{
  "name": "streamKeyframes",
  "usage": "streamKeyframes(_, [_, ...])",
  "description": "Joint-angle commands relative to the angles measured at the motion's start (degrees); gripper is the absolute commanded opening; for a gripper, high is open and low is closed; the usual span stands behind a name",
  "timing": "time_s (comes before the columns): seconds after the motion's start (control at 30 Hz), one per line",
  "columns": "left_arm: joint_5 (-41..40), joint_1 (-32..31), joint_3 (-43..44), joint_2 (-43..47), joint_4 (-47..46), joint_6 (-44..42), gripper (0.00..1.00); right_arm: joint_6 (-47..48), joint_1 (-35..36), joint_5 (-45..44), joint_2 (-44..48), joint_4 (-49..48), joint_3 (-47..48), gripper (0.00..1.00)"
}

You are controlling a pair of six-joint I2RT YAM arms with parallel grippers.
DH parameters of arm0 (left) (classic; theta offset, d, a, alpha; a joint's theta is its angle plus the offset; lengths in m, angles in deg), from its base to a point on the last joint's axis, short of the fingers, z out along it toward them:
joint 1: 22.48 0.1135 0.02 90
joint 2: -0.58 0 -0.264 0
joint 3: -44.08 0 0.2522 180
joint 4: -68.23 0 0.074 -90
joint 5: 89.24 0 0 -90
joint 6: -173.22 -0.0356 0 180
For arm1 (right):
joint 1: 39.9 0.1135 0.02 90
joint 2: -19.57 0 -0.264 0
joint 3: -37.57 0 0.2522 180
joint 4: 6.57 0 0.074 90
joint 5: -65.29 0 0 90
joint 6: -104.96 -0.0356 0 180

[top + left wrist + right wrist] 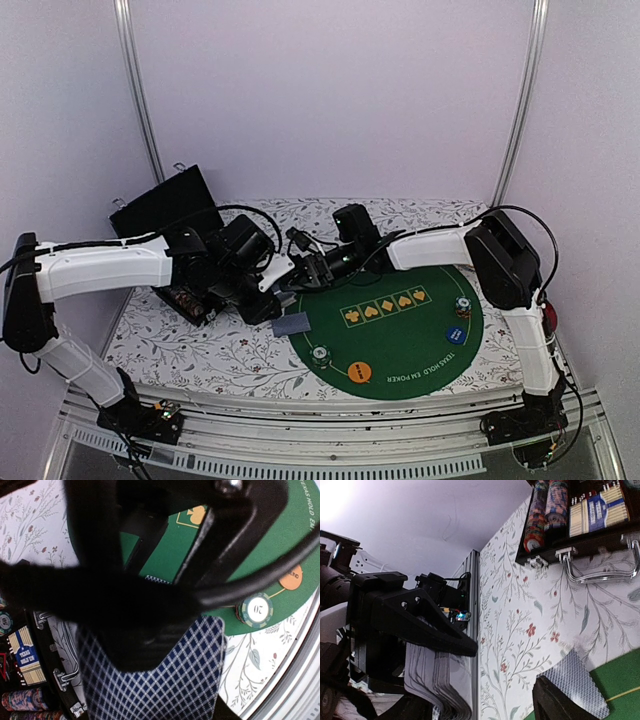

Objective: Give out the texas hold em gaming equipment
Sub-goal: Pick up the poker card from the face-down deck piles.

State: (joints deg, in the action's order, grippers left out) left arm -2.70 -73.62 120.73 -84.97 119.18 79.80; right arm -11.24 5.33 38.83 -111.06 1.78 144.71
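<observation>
My left gripper [268, 290] is shut on a deck of blue cross-hatched playing cards [175, 685], held above the left edge of the green poker mat [420, 345]. My right gripper [300, 272] faces it from the right, jaws open. In the right wrist view the deck's fanned edge [437, 685] lies just beside its left finger [425, 627]. One card [293, 323] lies face down at the mat's edge, also seen as a patterned card [575, 680]. Chip stacks [320, 357] [461, 307], an orange disc [360, 372] and a blue disc [455, 336] sit on the mat.
An open black case [165, 215] stands at the back left, holding chip rows [545, 510] and a card box [597, 507]; its metal handle [600, 572] faces the mat. A floral cloth [200, 350] covers the table. Frame posts rise behind.
</observation>
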Motion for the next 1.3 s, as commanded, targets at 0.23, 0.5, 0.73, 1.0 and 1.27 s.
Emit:
streamKeyframes(0.23, [0.36,0.34,0.95,-0.79,-0.89,-1.01,0.43,8.25,-0.05,-10.68,4.87,10.54,0.55,0.38])
streamKeyframes(0.5, [0.41,0.50,1.00,-1.19,-0.63,-0.74,0.43,10.14,-0.05,-12.31,8.25,13.93,0.24,0.20])
streamKeyframes(0.73, [0.46,0.50,0.92,-0.98,-0.54,-0.54,0.43,12.18,-0.01,-14.95,9.70,17.79,0.57,0.07])
streamKeyframes(1.0, [0.76,0.43,0.50,-0.80,-0.50,-0.11,0.43,13.98,-0.06,-17.88,11.76,21.06,0.63,0.03])
streamKeyframes(1.27, [0.77,0.48,0.11,-0.58,-0.54,-0.01,0.43,15.34,-0.19,-19.99,14.09,22.60,0.56,0.02])
